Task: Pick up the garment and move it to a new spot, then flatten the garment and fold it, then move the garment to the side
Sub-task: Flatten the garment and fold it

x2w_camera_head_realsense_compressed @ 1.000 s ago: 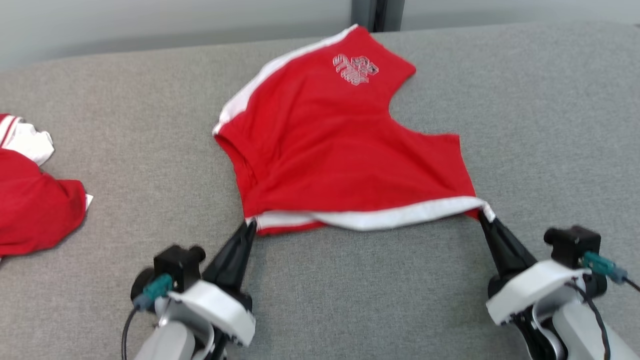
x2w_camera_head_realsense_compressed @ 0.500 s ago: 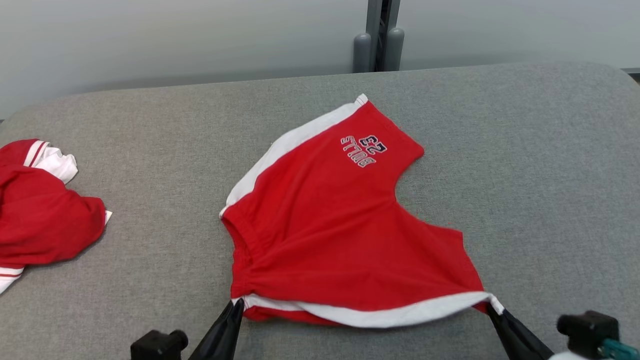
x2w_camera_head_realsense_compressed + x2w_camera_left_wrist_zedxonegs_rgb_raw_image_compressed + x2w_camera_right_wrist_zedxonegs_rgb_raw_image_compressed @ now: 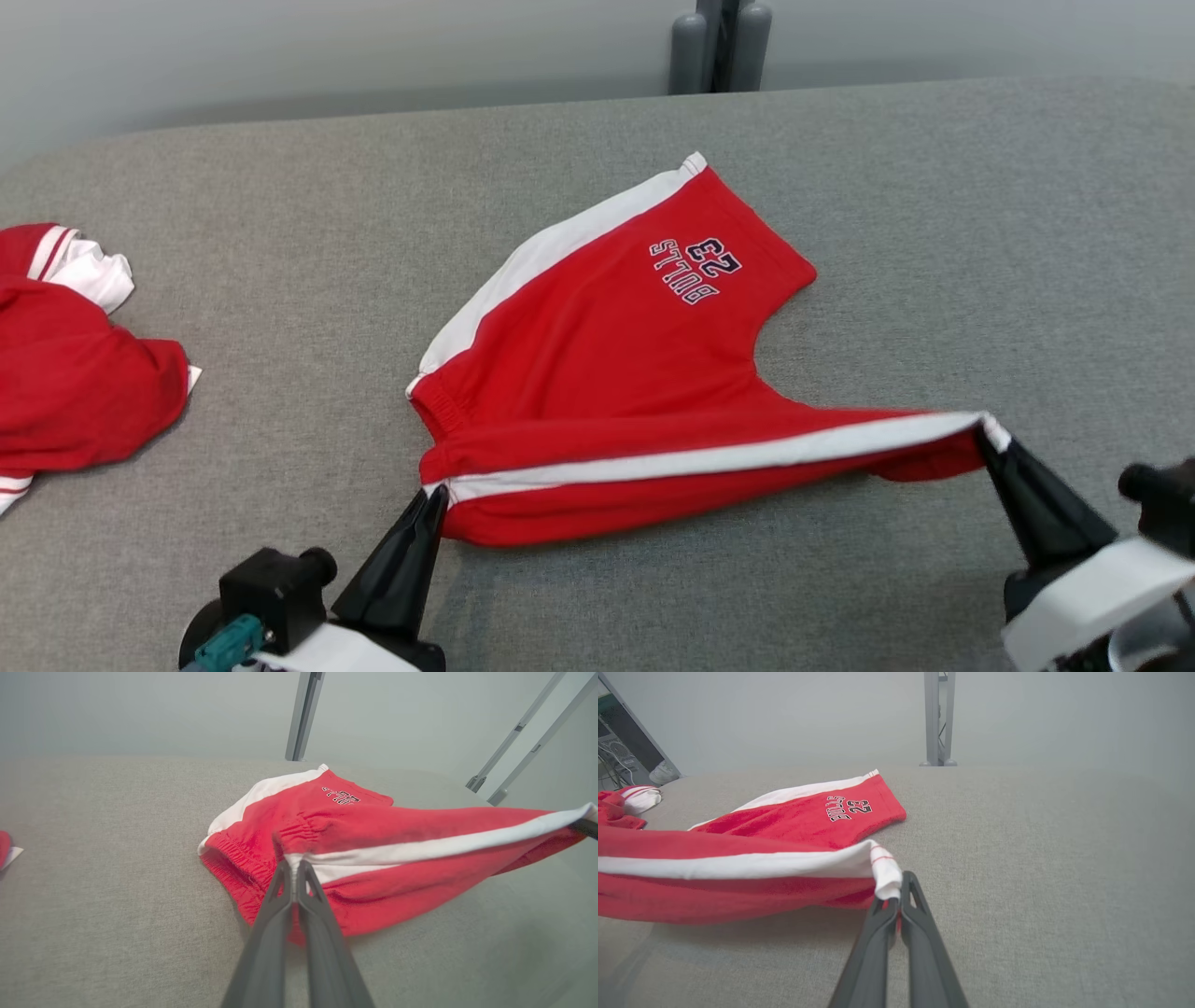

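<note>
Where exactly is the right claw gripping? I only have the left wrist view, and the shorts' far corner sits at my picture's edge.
Observer: The right claw is shut on the white hem corner of the red shorts, where a thin red stripe crosses the trim.
Operator: Which leg is lying down?
Observer: The one with the BULLS 23 print; it lies flat on the grey fabric surface.
Operator: Anything else close by?
Observer: A second red and white garment lies crumpled on the robot's left, apart from the shorts.
</note>
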Tool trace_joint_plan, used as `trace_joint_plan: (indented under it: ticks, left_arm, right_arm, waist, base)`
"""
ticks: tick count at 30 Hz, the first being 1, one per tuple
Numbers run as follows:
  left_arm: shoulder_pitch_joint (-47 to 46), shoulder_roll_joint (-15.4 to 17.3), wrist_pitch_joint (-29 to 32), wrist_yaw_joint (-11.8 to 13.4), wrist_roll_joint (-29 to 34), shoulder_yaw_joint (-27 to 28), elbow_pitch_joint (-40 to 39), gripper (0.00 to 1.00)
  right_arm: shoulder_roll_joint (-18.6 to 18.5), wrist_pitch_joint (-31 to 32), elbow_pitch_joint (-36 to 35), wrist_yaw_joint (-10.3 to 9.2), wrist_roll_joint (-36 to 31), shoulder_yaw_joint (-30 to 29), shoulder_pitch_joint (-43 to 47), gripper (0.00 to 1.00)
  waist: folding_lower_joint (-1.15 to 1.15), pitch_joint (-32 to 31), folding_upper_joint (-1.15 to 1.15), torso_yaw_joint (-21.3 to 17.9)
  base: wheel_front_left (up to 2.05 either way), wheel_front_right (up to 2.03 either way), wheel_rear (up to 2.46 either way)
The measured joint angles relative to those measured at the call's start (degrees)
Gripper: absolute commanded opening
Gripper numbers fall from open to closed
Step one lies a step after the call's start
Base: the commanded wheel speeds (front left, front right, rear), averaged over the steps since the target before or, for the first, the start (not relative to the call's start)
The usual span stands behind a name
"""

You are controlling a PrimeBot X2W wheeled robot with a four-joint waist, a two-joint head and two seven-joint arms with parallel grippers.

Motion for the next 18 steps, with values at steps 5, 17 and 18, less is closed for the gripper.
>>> trace_joint_plan:
  ticks: [5, 17, 18]
  left_arm:
    - [-8.4, -1.0, 1.4, -2.0, -1.3, 0.5, 3.0, 0.00]
    - [-30.4, -8.2, -0.6, -9.3, -5.8, -0.8, 21.8, 0.00]
    - [-31.8, -8.8, -1.0, -9.9, -5.8, -1.0, 23.3, 0.00]
  right_arm:
    - [-5.4, 0.1, 5.8, 0.01, 1.1, 1.3, -14.2, 0.00]
    - [-11.8, -2.6, 35.9, 0.01, 7.1, 16.9, -49.9, 0.00]
    - [-11.9, -3.3, 38.3, 0.01, 7.8, 18.5, -52.0, 0.00]
  waist:
    - [0.00, 3.3, 0.00, 1.4]
    - [0.00, 12.2, 0.00, 8.5]
    - [0.00, 12.7, 0.00, 9.2]
  base:
    - [0.00, 0.00, 0.00]
    - [0.00, 0.00, 0.00]
    - [0.00, 0.00, 0.00]
